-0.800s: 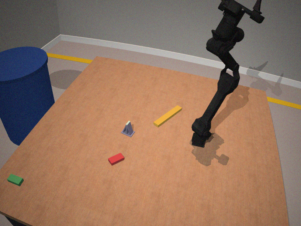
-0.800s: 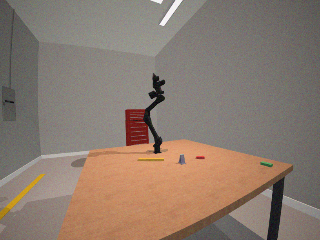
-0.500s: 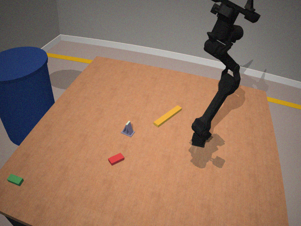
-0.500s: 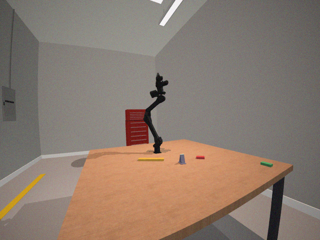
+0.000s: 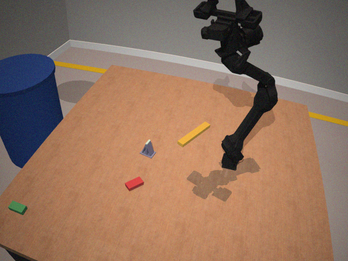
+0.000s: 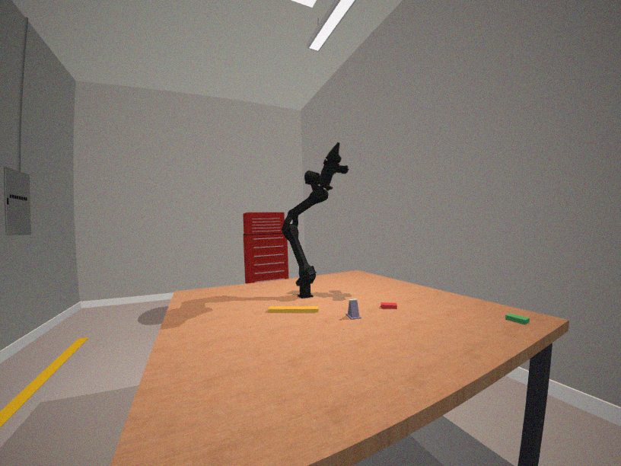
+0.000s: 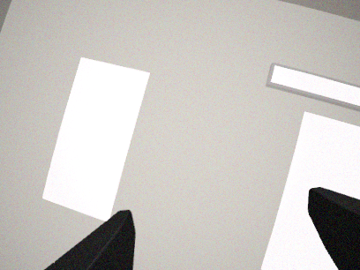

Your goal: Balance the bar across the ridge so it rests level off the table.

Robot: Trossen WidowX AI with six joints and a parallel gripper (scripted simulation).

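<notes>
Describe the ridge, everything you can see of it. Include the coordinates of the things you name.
The ridge (image 5: 149,148) (image 6: 353,308) is a small grey-violet stand, upright on the tabletop. A thin, flat base plate carries a body that narrows upward to a pale, narrow top edge. Its material looks matte, perhaps plastic. It stands between the yellow bar (image 5: 193,134) (image 6: 293,309) and the red block (image 5: 134,183) (image 6: 388,305), touching neither; nothing rests on it.
</notes>
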